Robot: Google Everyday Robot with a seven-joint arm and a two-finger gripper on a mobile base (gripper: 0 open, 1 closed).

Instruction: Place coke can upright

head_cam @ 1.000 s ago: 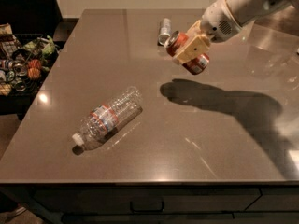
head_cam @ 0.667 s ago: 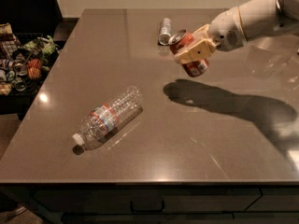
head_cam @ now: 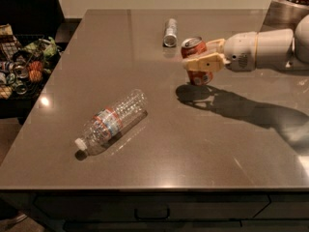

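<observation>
The coke can (head_cam: 195,46), red-orange with a silver top, is nearly upright in the middle right of the brown table (head_cam: 159,149), its base at or just above the surface. My gripper (head_cam: 201,57) comes in from the right on a white arm and is shut on the can, with a cream finger (head_cam: 206,63) across its front and the other behind it. The can's lower part shows below the finger.
A slim silver can (head_cam: 170,32) lies on its side just behind and left of the coke can. A clear plastic bottle (head_cam: 112,121) with a red-blue label lies on its side at the front left. A wire basket of items (head_cam: 21,66) stands off the table's left edge.
The arm has swung lower and more level, and the can has gone from tilted to nearly upright, down toward the table.
</observation>
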